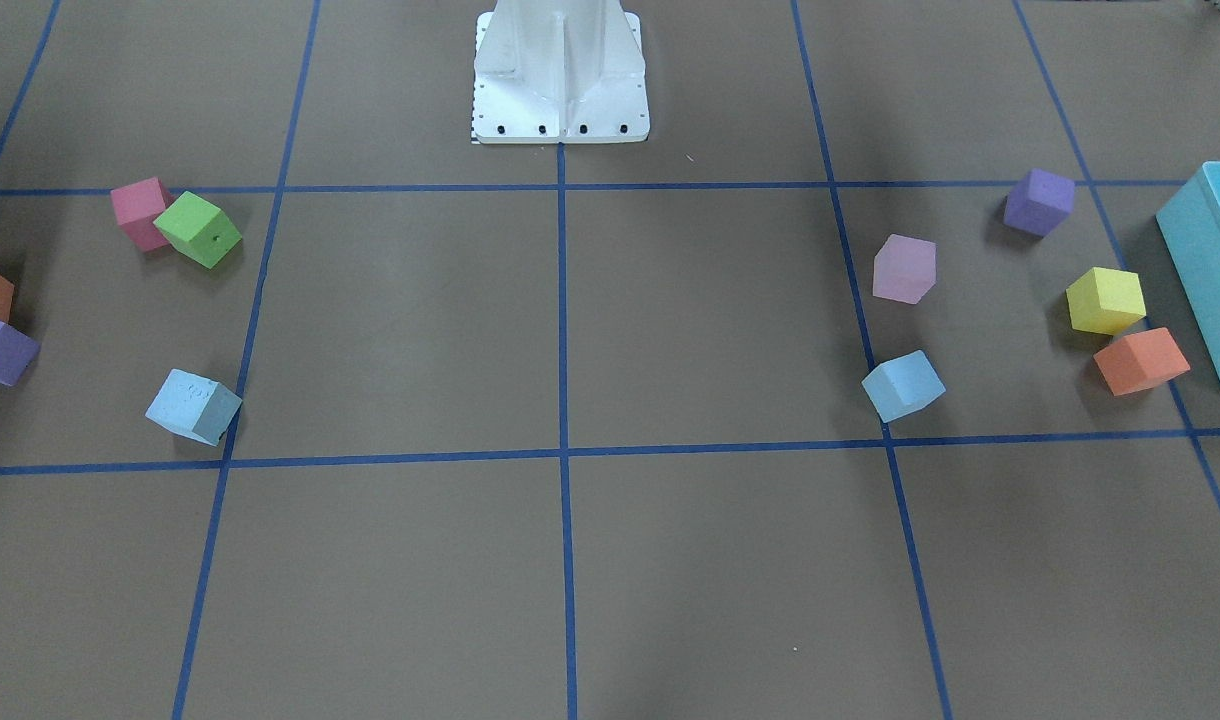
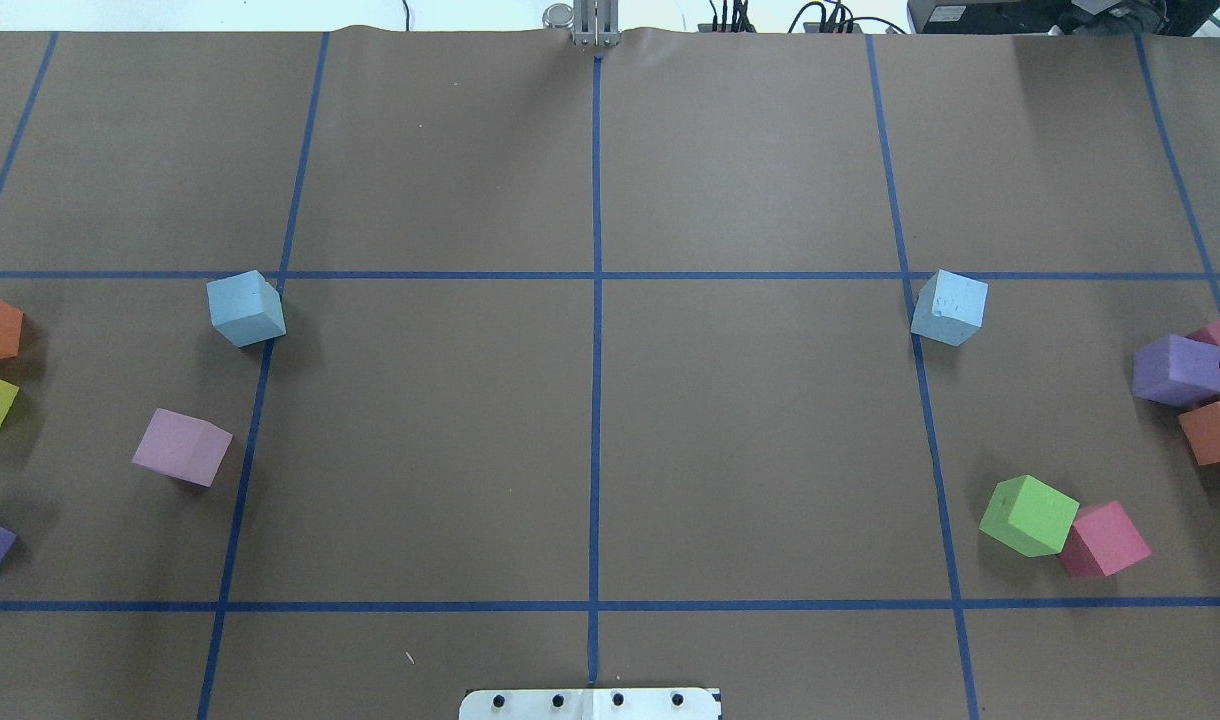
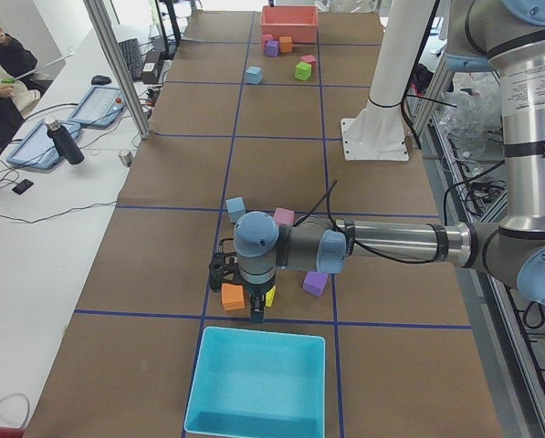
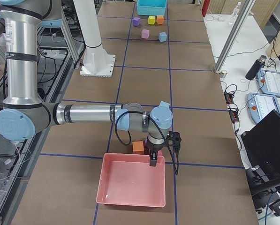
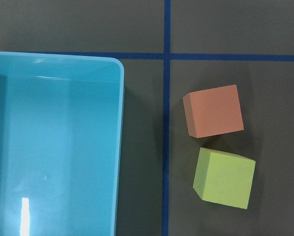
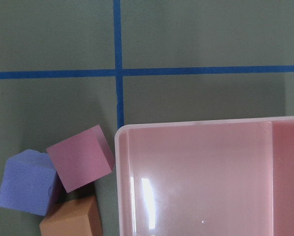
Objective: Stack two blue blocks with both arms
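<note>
Two pale blue blocks lie apart on the brown table, each on a blue tape line. One is on my left side (image 2: 246, 308) (image 1: 903, 385) (image 3: 235, 209). The other is on my right side (image 2: 950, 307) (image 1: 193, 406). My left gripper (image 3: 256, 315) points down at the table's left end, between the turquoise box (image 5: 53, 147) and an orange cube (image 5: 213, 110), away from the blue block. My right gripper (image 4: 153, 160) points down at the right end, at the pink tray's rim (image 6: 118, 167). Both grippers are open.
A yellow cube (image 5: 224, 178) sits by the orange one. Pink (image 6: 80, 157), purple (image 6: 26, 182) and orange cubes cluster beside the pink tray. A green cube (image 2: 1028, 515) touches a red-pink cube (image 2: 1103, 540). A pale pink cube (image 2: 181, 447) lies on the left. The white pedestal (image 1: 560, 70) stands mid-table.
</note>
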{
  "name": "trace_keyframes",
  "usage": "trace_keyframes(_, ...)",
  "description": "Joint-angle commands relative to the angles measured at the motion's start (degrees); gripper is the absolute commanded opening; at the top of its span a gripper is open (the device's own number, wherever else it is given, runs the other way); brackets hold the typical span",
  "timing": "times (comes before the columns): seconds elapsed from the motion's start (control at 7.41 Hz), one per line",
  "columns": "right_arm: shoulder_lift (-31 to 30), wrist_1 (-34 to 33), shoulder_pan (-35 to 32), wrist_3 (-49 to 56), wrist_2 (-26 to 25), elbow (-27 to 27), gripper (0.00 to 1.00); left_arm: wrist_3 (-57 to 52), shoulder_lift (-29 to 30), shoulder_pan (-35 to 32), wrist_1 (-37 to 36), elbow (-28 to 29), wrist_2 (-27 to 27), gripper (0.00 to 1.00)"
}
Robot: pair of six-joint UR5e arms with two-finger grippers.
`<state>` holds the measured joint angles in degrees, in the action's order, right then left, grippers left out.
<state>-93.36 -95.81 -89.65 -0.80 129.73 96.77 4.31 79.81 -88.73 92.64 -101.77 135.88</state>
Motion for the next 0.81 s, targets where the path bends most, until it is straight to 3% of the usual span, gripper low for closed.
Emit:
trace_keyframes(0.0,0.7,0.0,0.0,-0.1,0.0,0.2,1.00,0.0,0.4,0.1,0.3,0.0,-0.1,0.98)
trace_keyframes(0.27,0.8,0.1,0.3,0.1,1.0,3.7,1.00,0.0,1.3,0.1,0.4,-4.0,-0.2,0.98)
trace_keyframes(0.54,1.0,0.3,0.4,0.2,10.1,6.1,1.00,-0.4,2.0,0.1,1.5,-4.4,-0.4,0.98)
trace_keyframes(0.67,1.6,0.3,0.4,-1.1,12.4,7.2,1.00,-0.1,4.9,0.1,2.5,-3.9,-0.4,0.98)
